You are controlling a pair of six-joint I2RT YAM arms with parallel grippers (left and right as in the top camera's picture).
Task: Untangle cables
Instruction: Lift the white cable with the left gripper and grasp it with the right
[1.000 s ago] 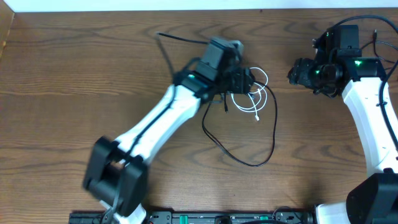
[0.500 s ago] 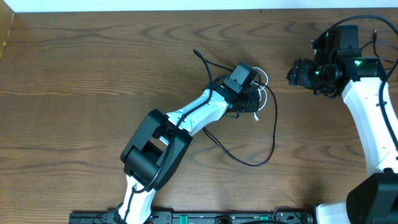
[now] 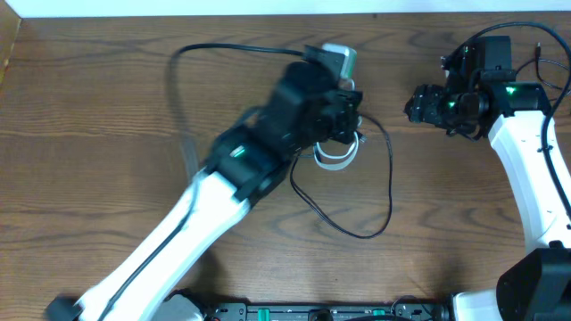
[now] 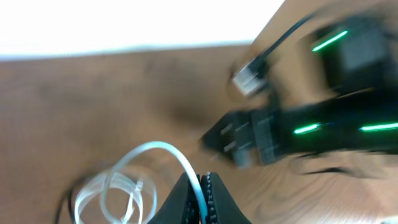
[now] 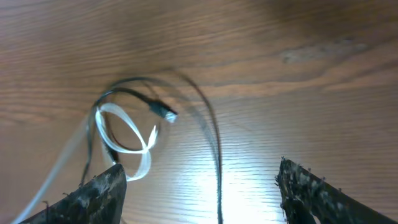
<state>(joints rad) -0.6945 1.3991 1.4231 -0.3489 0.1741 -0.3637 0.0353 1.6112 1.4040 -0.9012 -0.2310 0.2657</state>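
Observation:
The white cable [image 3: 335, 157] lies coiled in small loops near the table's middle, with the black cable [image 3: 359, 234] looping widely around and below it. My left gripper [image 3: 348, 127] is over the coil and is shut on a strand of the white cable [image 4: 185, 163], which arches up from its loops into the jaws [image 4: 200, 180]. My right gripper [image 3: 417, 103] hovers open to the right of the tangle. In the right wrist view the white cable [image 5: 127, 140] lies ahead at left. The black cable [image 5: 215, 168] runs between the spread fingers [image 5: 99, 194], its plug [image 5: 166, 113] beside the loops.
The left arm [image 3: 223, 178] stretches blurred across the wooden table [image 3: 107, 107] from the lower left, trailing its own thick black wire [image 3: 192, 53]. The right arm [image 3: 526, 152] stands along the right edge. A white wall edge runs along the back.
My left gripper has shut on the white cable, and the arm has swung and lifted. The white coil has tightened and slid slightly down and left. My right gripper has opened a little wider.

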